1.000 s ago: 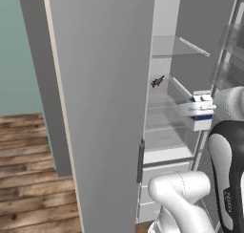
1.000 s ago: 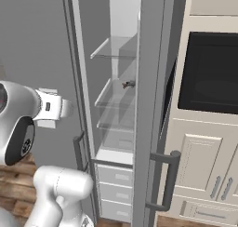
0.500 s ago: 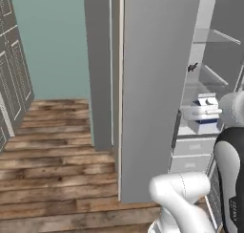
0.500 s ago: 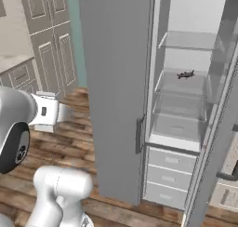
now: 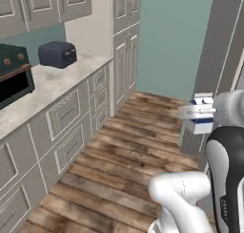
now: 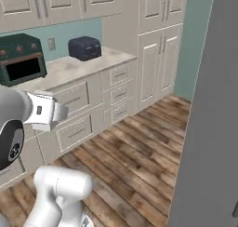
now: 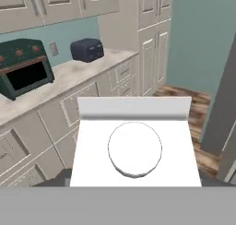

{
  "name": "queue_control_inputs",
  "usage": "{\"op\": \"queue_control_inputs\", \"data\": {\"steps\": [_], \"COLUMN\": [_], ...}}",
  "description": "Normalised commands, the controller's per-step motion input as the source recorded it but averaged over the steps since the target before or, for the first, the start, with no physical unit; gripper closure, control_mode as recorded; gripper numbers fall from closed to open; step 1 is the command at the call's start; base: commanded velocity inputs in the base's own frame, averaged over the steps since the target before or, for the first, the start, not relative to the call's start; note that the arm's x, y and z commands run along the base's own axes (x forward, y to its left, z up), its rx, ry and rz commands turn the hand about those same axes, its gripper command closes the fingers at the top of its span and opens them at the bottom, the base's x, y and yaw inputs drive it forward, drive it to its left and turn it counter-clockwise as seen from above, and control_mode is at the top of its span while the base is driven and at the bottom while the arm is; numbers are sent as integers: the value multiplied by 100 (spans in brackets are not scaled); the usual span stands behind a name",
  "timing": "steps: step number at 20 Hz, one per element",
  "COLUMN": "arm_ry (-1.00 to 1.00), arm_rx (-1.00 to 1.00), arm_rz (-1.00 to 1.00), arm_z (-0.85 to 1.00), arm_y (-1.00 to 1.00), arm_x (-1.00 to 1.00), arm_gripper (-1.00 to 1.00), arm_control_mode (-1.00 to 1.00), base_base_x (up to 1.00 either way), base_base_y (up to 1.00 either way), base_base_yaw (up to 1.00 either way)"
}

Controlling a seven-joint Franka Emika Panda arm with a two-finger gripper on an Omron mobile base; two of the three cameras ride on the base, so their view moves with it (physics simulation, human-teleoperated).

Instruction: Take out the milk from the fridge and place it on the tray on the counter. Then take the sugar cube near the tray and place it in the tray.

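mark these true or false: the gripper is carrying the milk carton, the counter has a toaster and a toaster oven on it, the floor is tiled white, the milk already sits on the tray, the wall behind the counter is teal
1. The gripper is carrying the milk. True.
2. The counter has a dark toaster and a green toaster oven on it. True.
3. The floor is tiled white. False: it is brown wood planks.
4. The milk already sits on the tray. False: it is in the gripper, up above the floor.
5. The wall behind the counter is teal. True.
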Motion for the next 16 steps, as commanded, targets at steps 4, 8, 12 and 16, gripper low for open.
{"op": "queue_control_inputs", "data": {"steps": [4, 8, 12, 16], "arm_ry": [0, 0, 0, 0], "arm_rx": [0, 0, 0, 0], "arm_rz": [0, 0, 0, 0], "arm_z": [0, 0, 0, 0], "arm_y": [0, 0, 0, 0], "arm_x": [0, 0, 0, 0], "arm_gripper": [100, 100, 100, 100], "arm_control_mode": [100, 100, 100, 100], "base_base_x": [0, 0, 0, 0], "base_base_y": [48, 50, 62, 76], "base_base_yaw": [87, 86, 83, 77]}}
